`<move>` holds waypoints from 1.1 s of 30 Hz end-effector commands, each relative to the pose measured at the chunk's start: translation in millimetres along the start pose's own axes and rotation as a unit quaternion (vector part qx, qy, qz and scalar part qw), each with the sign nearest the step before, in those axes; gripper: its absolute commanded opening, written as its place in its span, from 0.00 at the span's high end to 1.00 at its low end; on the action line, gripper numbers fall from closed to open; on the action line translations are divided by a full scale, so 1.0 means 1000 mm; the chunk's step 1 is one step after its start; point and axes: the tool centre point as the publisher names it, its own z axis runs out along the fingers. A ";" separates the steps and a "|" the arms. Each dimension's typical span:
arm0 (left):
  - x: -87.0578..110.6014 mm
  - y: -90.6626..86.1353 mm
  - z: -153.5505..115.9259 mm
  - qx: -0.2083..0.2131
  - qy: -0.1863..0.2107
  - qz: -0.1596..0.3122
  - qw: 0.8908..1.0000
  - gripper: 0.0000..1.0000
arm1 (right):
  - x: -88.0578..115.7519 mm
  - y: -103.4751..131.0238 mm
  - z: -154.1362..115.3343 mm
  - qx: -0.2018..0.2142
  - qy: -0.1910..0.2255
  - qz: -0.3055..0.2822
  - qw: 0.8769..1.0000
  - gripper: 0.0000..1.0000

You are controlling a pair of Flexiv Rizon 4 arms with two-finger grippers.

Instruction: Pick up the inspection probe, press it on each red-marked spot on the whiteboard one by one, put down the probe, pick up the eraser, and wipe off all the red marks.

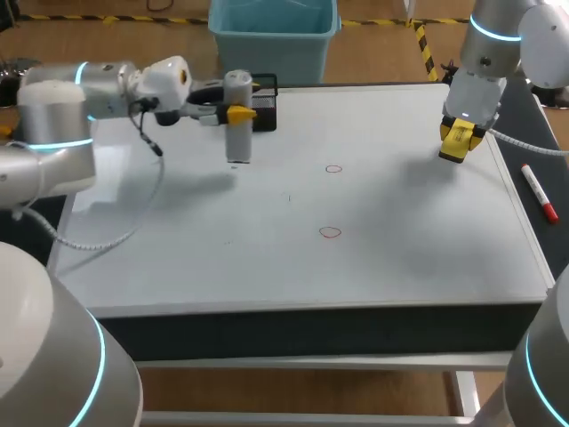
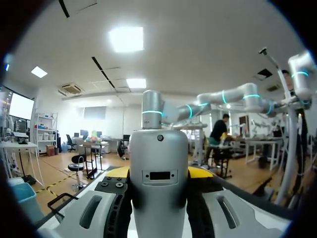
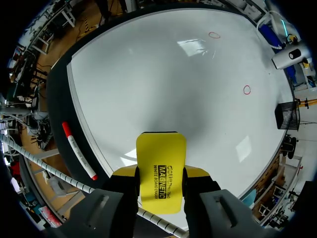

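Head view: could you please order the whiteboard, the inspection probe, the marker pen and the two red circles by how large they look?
1. whiteboard
2. inspection probe
3. marker pen
4. far red circle and near red circle: these look alike, so unranked.

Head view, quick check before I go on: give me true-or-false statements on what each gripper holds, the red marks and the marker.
1. The left gripper is shut on the probe, held upright. True.
2. The right gripper is empty. False: it is shut on the yellow eraser.
3. Two red marks show on the whiteboard. True.
4. The probe stands on a red mark. False: both marks lie apart from it.
5. The red marker lies between the marks. False: it lies off the whiteboard's right edge.
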 end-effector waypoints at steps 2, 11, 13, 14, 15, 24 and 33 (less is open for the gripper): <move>0.011 -0.003 -0.032 0.000 -0.174 0.000 0.985 1.00 | 0.000 -0.001 -0.001 0.000 0.002 -0.001 1.000 1.00; 0.011 -0.005 -0.068 -0.002 -0.205 0.005 0.979 1.00 | 0.000 -0.001 -0.001 0.000 0.002 -0.001 1.000 1.00; 0.012 -0.006 -0.073 0.001 -0.210 0.009 0.978 1.00 | 0.000 -0.001 -0.001 0.000 0.002 -0.001 1.000 1.00; 0.012 -0.006 -0.076 0.001 -0.212 0.010 0.977 1.00 | 0.000 -0.001 -0.001 0.000 0.002 -0.001 1.000 1.00; 0.013 -0.006 -0.077 0.002 -0.212 0.010 0.977 1.00 | 0.000 -0.001 -0.001 0.000 0.002 -0.001 1.000 1.00; 0.012 -0.015 -0.119 0.001 -0.237 0.025 0.971 1.00 | 0.000 -0.001 -0.001 0.000 0.002 -0.001 1.000 1.00; 0.012 -0.019 -0.128 0.001 -0.239 0.029 0.971 1.00 | 0.000 -0.001 -0.001 0.000 0.002 -0.001 1.000 1.00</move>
